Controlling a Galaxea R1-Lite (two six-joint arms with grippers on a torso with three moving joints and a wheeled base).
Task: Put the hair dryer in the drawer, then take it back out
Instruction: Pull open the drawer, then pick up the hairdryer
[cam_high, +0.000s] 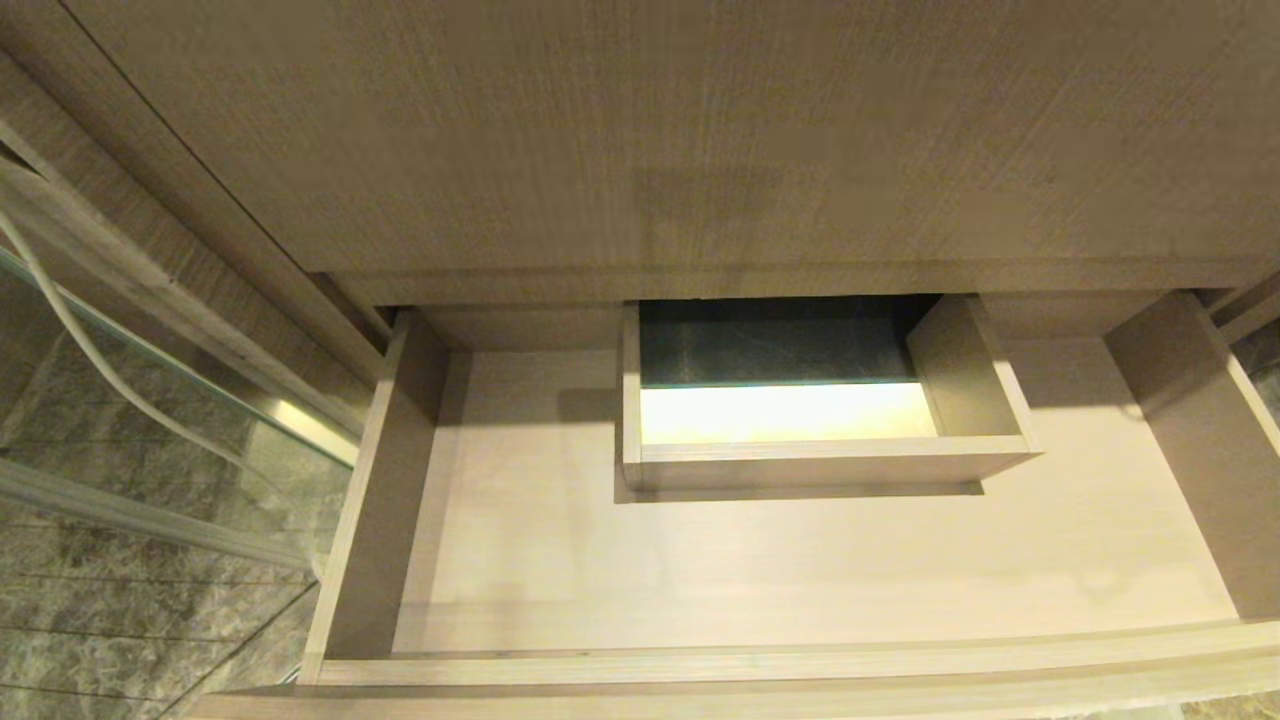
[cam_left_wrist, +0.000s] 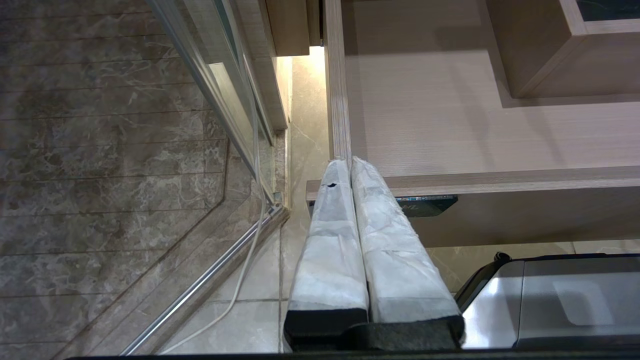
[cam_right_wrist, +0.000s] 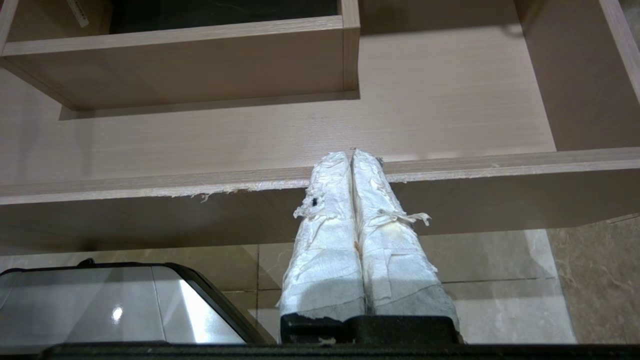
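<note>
drawer (cam_high: 800, 570) pulled open and holding nothing; hair dryer not visible anywhere; left gripper (cam_left_wrist: 350, 165) and right gripper (cam_right_wrist: 352, 156) both closed, holding nothing, parked near drawer's front edge; can't tell task stage

The wide, shallow light wood-grain drawer (cam_high: 560, 560) stands pulled out, its flat floor bare across the front and both sides. A boxed rectangular wood cutout (cam_high: 830, 462) rises at the middle rear, blocking passage there. A glass panel (cam_high: 150, 400) stands beside the drawer's left wall.
</note>
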